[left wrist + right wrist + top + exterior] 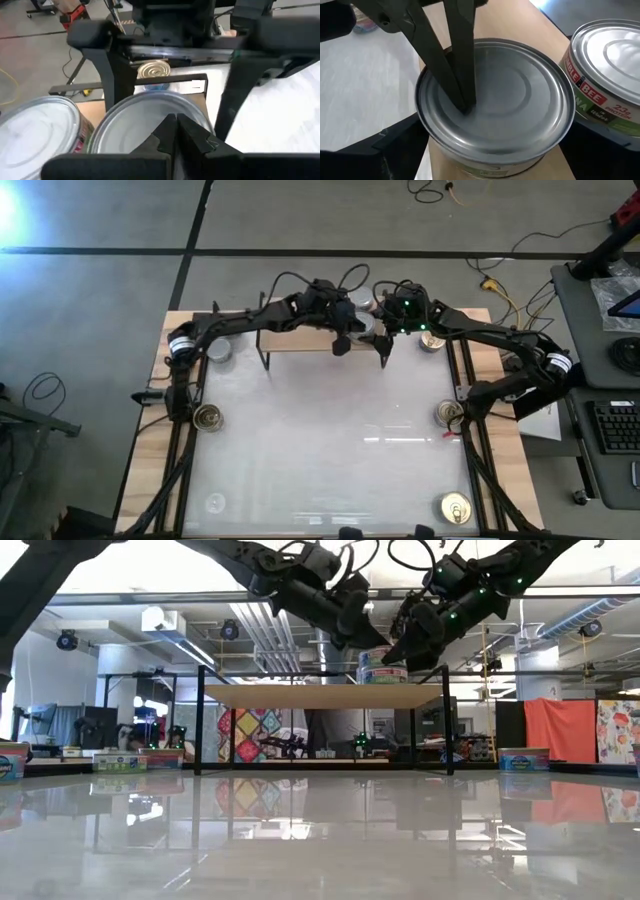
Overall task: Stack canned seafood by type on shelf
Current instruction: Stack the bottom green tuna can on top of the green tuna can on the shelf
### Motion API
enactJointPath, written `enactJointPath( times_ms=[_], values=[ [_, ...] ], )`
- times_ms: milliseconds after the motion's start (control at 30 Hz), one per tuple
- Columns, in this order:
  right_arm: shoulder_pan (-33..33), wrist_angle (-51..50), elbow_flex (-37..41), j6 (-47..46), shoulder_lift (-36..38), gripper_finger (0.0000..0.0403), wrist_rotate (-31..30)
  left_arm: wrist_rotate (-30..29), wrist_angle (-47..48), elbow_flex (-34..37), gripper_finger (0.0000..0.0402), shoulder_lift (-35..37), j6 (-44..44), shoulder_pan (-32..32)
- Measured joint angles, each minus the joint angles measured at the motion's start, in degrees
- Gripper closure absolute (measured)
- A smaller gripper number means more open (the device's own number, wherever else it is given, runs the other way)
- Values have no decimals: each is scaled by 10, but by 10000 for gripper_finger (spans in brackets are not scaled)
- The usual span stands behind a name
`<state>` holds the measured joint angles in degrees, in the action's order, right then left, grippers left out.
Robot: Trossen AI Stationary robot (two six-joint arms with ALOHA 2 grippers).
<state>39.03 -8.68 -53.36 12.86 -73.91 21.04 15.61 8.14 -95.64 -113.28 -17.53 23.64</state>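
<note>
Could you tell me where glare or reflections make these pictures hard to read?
High view: a bright flare in the top-left corner, and sheen on the white tabletop. Low view: the glossy tabletop mirrors the room, and bright ceiling light backlights the arms into silhouettes. Right wrist view: soft highlights on the silver lid, still readable.

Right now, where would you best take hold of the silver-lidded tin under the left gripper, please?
Probably its curved side wall, from above: the silver-lidded tin stands upright on the shelf, its lid flat. Span it away from the neighbouring tin and the shut left gripper.
</note>
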Motion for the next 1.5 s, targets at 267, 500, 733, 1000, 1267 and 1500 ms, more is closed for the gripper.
enactJointPath(
  times_ms=[267, 500, 733, 1000, 1267, 1500],
  values=[
    [0, -13, 0, 6, 0, 6, -2, 0, 5, -1, 402, -8, 0, 1],
    [0, -29, -1, 13, 3, 4, -2, -1, 22, 0, 402, -8, -2, 4],
    [0, -94, -18, 30, 3, 3, -3, -7, 28, 3, 402, -7, 0, 4],
    [1, -174, -67, 54, 3, 3, -31, -10, 24, 4, 402, -8, 6, 4],
    [0, -263, -131, 63, 5, 3, -31, -13, 12, -1, 402, -10, 18, 4],
    [0, -299, -154, 66, 18, 3, -52, -16, 27, -2, 402, 3, 20, 3]
  ],
)
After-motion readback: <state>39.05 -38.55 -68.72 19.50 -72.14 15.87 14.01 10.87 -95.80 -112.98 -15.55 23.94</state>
